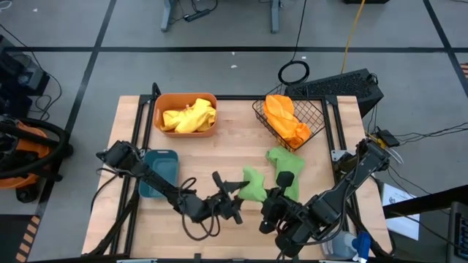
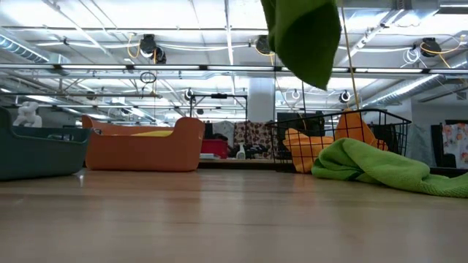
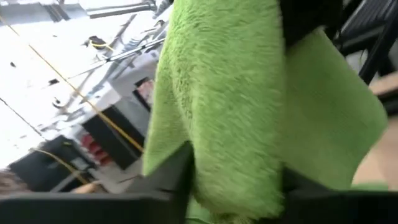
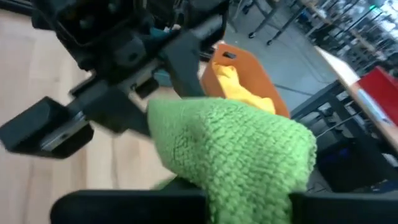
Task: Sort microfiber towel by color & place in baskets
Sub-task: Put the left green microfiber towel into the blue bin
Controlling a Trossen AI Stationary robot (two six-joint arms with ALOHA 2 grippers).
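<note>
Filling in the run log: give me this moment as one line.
left pincer: closing on green towel, lifted | right pincer: shut on second green towel | teal tub: empty | yellow in orange tub | orange in wire basket

— What's sitting on the wooden table (image 1: 219, 131)?

— Along the far edge, an orange tub (image 1: 186, 115) and a wire-mesh basket (image 1: 291, 117). A teal tub (image 1: 158, 173) sits nearer the left side.

— Any cloth on the boards?

— A green towel (image 1: 282, 169) lies in a heap right of centre, in front of the mesh basket. A second green one (image 1: 254, 184) beside it may be lifted clear; hard to tell from above.
</note>
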